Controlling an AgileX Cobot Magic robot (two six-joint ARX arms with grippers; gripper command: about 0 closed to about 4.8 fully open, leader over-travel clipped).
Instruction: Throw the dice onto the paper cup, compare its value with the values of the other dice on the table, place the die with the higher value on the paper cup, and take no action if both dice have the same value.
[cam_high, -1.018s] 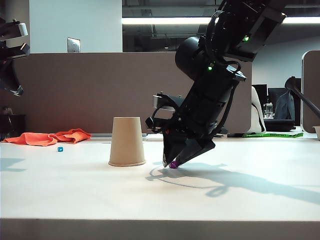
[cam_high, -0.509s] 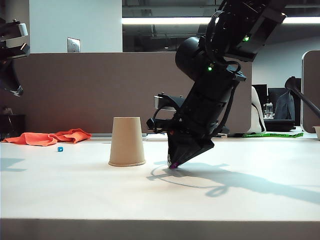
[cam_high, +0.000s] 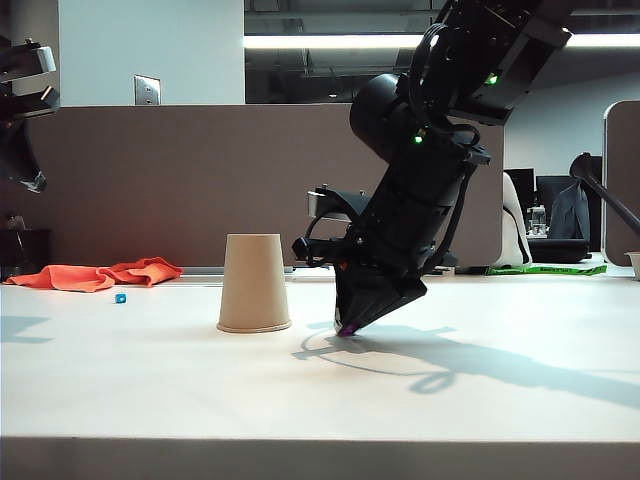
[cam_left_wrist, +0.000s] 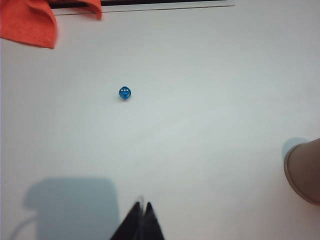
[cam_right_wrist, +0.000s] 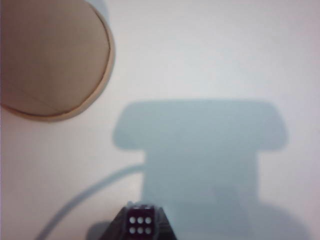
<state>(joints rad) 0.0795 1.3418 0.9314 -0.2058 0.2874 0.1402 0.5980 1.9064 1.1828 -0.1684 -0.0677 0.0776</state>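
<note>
the right gripper (cam_high: 348, 328) is down at the white table (cam_high: 400, 400), just beside the plain tan paper cup (cam_high: 254, 283), which stands upside down with its wide rim on the surface. its two black fingers (cam_right_wrist: 119, 227) are clamped on the tiny dark purple cube die (cam_right_wrist: 140, 224), whose pale pips face the wrist camera, with six showing in two rows at the frame's edge. die and fingertips sit at table level, near the cup but not touching it. the right arm leans down steeply over this spot and throws a broad shadow on the table away from the cup.

the left gripper (cam_left_wrist: 142, 220) has its black fingers pressed together with nothing between them, held above the table well apart from the cup. the tiny bright blue cube die (cam_left_wrist: 125, 92) lies on the table on the far side of the cup from the right gripper, showing three pale pips upward. near the blue die, farther from the cup, lies a crumpled orange cloth (cam_high: 95, 274).
</note>
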